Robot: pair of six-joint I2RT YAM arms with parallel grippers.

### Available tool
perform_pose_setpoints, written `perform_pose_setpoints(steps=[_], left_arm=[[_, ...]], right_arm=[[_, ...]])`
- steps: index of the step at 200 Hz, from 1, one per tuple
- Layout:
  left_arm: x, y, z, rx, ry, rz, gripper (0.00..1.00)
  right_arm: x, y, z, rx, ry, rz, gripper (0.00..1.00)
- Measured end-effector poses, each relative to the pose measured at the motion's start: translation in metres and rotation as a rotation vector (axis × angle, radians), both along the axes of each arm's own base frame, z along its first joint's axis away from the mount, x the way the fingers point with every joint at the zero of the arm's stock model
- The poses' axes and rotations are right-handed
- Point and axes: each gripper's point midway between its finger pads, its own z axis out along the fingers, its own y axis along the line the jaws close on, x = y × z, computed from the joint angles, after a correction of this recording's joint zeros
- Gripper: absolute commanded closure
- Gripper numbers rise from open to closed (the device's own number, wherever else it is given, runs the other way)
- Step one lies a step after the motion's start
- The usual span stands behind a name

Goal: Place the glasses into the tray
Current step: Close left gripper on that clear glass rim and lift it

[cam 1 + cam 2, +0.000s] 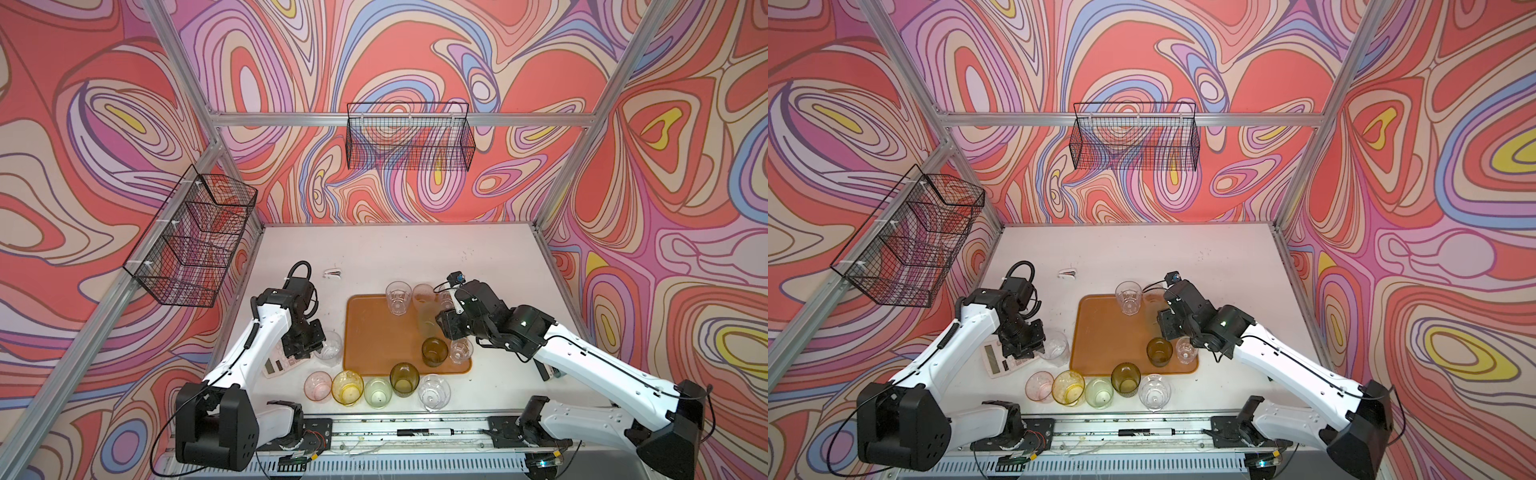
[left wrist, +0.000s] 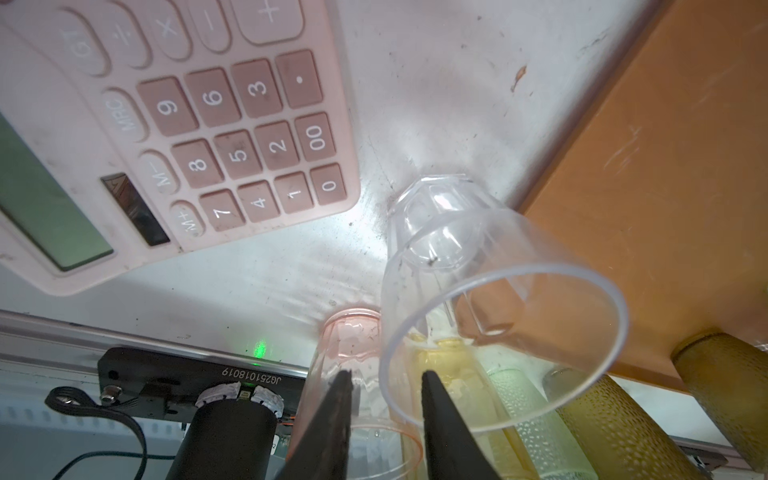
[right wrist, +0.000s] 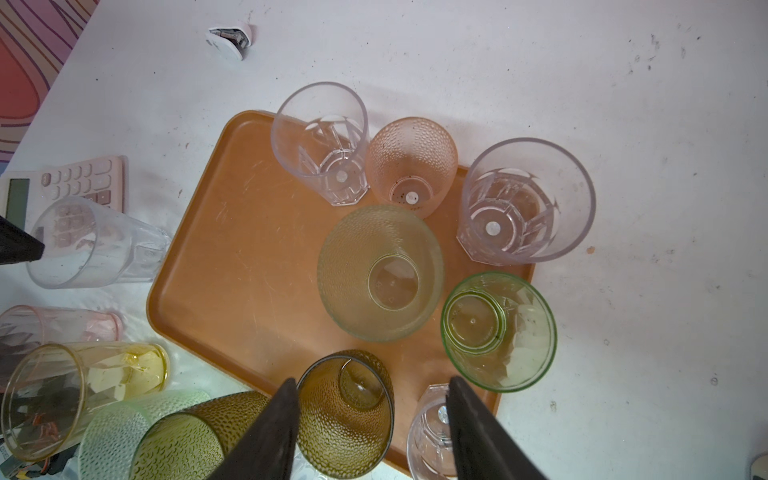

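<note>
Left gripper [image 2: 387, 374]: wrist pitched down beside calculator [image 2: 187, 124], fingers narrowly parted astride rim of clear glass [image 2: 498, 291] just off tray [image 2: 644, 166] | front row of glasses [image 1: 378, 392]: stood on table [image 1: 374, 249] before tray | right gripper [image 3: 372, 380]: elbow bent, hovered over tray, wide apart, empty, above dark olive glass [image 3: 345, 415]

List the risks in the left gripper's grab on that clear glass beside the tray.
The left gripper straddles only the thin rim of the clear glass, so it may slip or tip when lifted. The pink glass stands right beside the gripper and could get knocked over.
</note>
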Motion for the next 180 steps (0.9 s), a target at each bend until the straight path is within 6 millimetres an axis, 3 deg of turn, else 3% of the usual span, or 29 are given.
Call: perform_pose_setpoints(steps=[35,180], left_arm=[[0.0026,-0.0002,-0.0016,-0.001,-0.008,-0.002,0.81],[0.0054,0.0026,-0.0049,0.013,-0.006,-0.005,0.95]], right_arm=[[0.0003,0.0000,0.0001,0.000,-0.001,-0.001,0.40],[-0.0001,-0.0002,-0.0011,0.008,0.008,-0.014,0.40]])
